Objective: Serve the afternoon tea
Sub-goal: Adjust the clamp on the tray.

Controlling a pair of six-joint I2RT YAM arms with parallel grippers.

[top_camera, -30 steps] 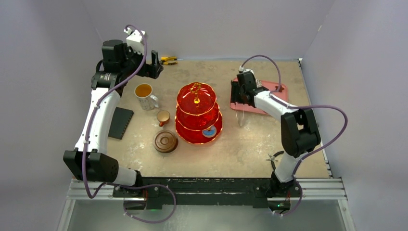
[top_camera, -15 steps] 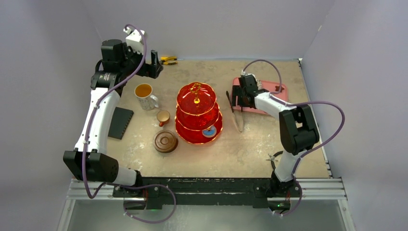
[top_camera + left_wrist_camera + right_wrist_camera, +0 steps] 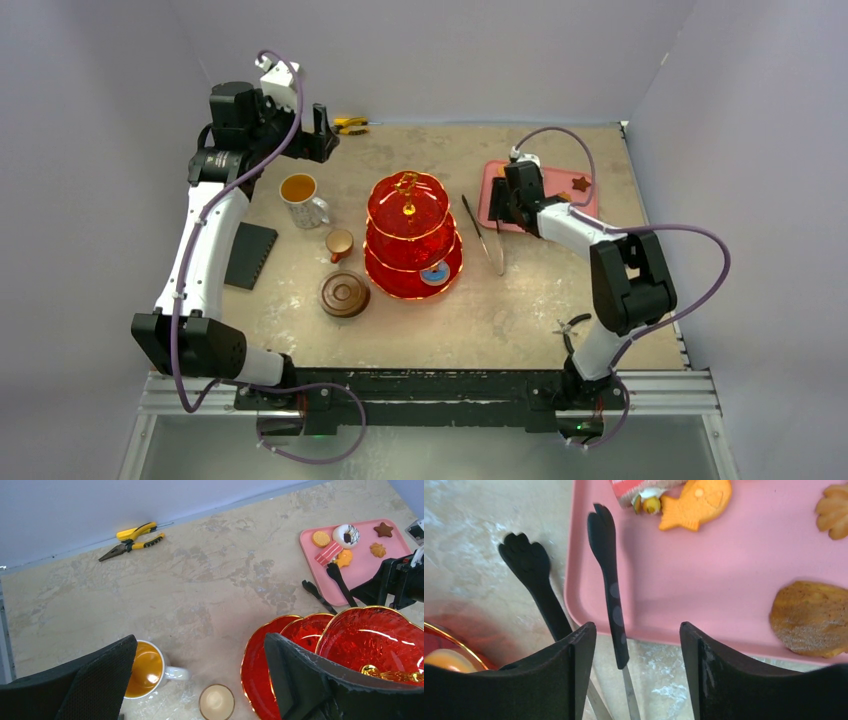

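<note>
I see the three-tier stand (image 3: 412,235) upright at mid-table, its gold handle pointing straight up. My right arm stretches forward, the right gripper (image 3: 636,630) low at the pink tray's (image 3: 704,580) left edge with fingers spread astride one arm of the black tongs (image 3: 611,600). The left gripper (image 3: 200,645) hangs raised beyond the mug (image 3: 300,195), fingers wide apart.

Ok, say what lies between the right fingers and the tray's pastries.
Only the black tongs: one tip rests on the pink rectangular tray, short of the orange fish-shaped pastry; the other is on the table.
</note>
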